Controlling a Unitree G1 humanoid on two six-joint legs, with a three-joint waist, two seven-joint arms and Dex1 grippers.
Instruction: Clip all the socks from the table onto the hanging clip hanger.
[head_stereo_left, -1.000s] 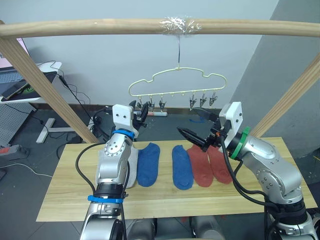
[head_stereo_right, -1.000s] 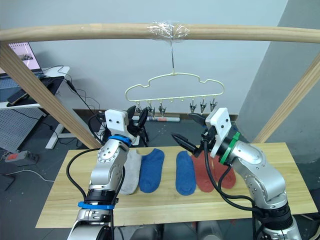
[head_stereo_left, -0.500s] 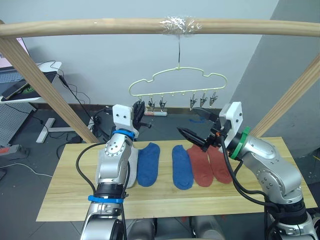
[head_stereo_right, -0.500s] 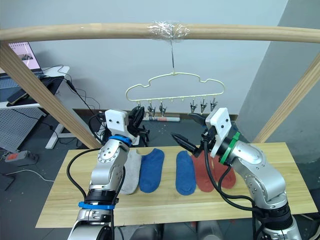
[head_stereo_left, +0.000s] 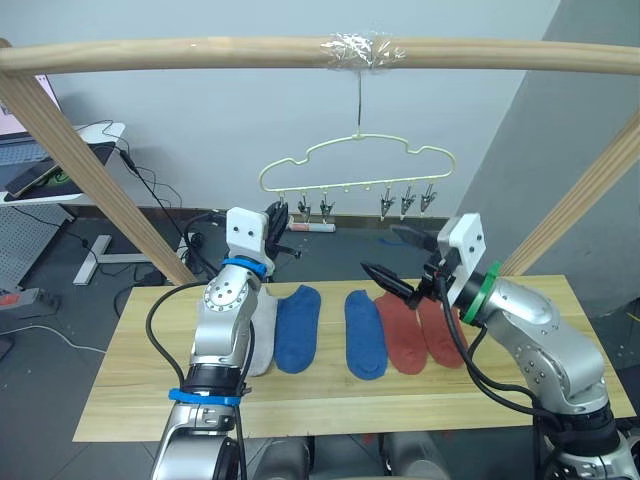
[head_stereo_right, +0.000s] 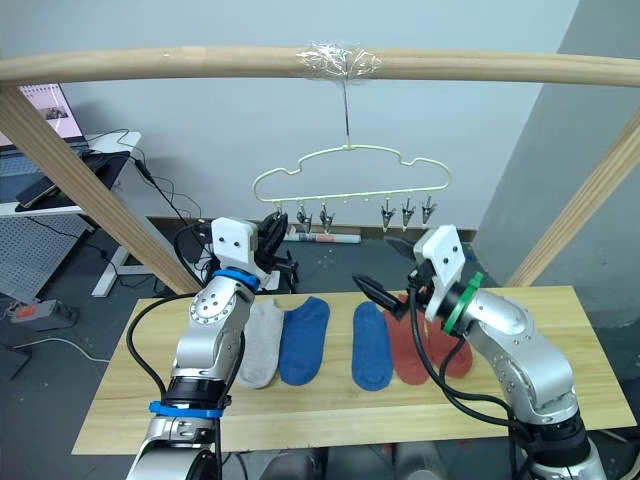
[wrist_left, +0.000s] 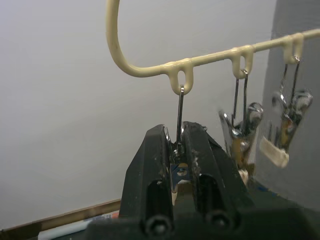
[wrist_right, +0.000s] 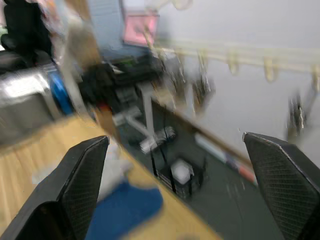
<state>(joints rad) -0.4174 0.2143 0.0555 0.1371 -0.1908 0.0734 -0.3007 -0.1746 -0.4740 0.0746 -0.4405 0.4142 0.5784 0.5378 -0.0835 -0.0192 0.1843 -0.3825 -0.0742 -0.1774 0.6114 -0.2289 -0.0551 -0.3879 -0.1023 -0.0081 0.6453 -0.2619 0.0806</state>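
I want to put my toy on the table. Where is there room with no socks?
The table is bare at both ends: left of the grey sock, and right of the red socks. The front edge strip is free too. The middle is crowded: socks lie side by side, with the right gripper just above them.

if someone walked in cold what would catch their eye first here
Most striking is the pale clip hanger dangling from the taped wooden pole, with the left gripper shut on its end clip. Below, socks lie in a row on the table, and the right gripper hangs open above them.
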